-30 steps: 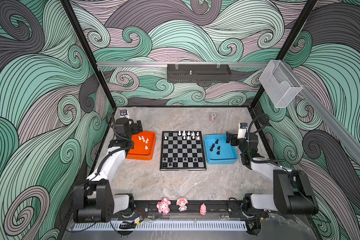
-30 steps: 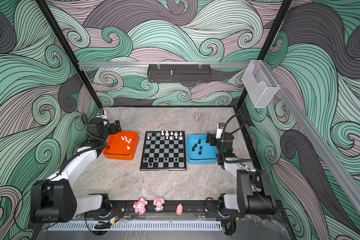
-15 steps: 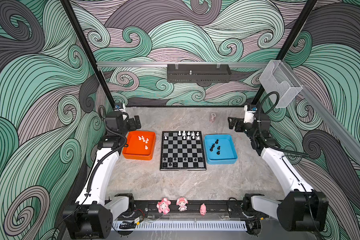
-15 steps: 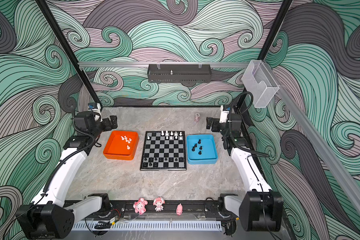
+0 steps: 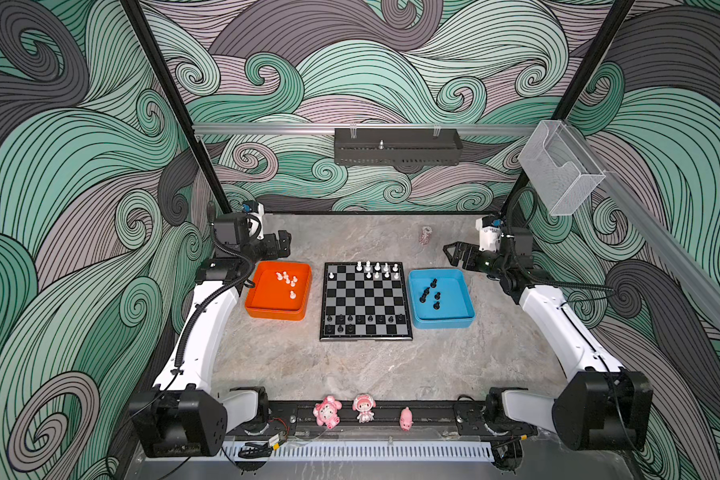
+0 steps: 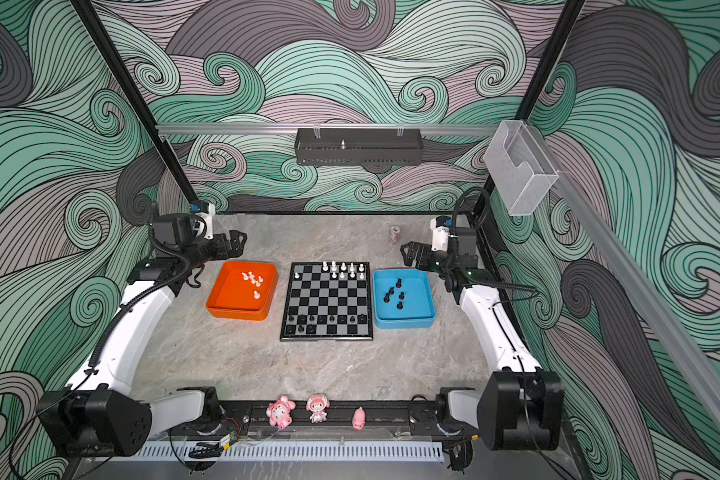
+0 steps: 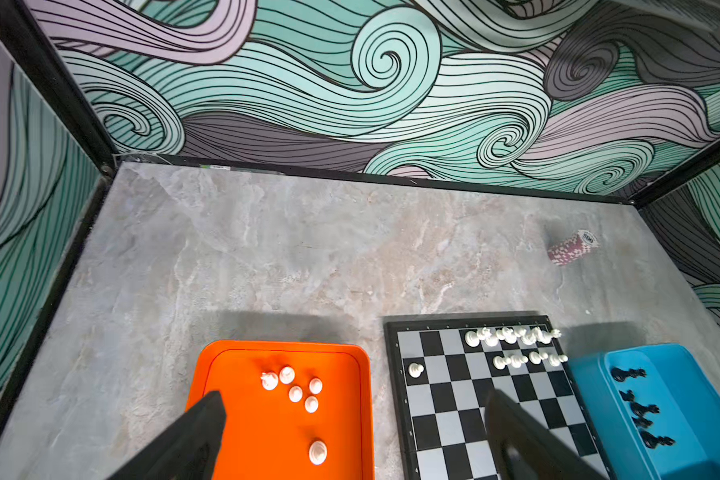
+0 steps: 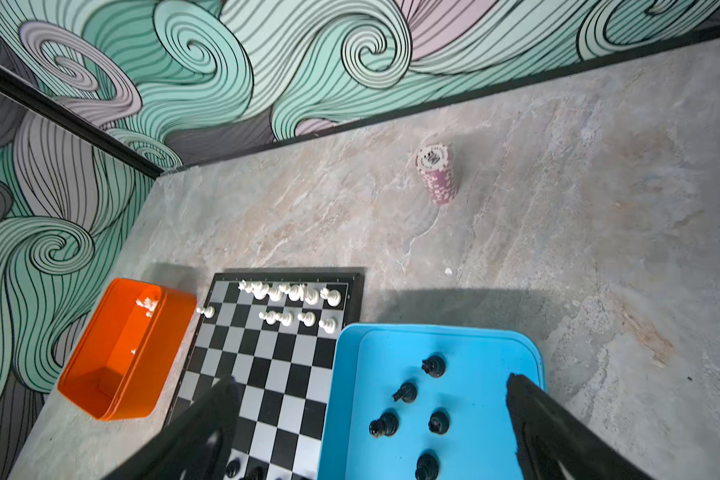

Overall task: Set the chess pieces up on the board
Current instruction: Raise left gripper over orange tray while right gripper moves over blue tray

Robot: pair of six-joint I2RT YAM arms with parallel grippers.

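Ignore the pink figurines (image 5: 364,409) at 6 o'clock of the board (image 5: 366,301). Square, so without a real long axis; laid with edges along 6–12 and 9–3. Holds black chess pieces (image 5: 362,321) upright on the ranks at 6 o'clock and white chess pieces (image 5: 377,270) upright at 12 o'clock, both with gaps. Look for spare black pieces (image 5: 431,293) in the blue tray (image 5: 445,323) at 3 o'clock, a few apparently tipped, and spare white pieces (image 5: 287,279) in the orange tray (image 5: 275,313) at 9 o'clock. Just past each tray's 12 o'clock rim, find the left gripper (image 5: 282,244) and right gripper (image 5: 454,254), spread wide and empty. Probably next: fetching a spare. Descend over an outlying piece, clear of neighbours; close across a tipped one's long axis; lift above the wall; set down upright, centred on an empty square. Farthest, at 1 o'clock, leave the poker chip stack (image 5: 427,233).
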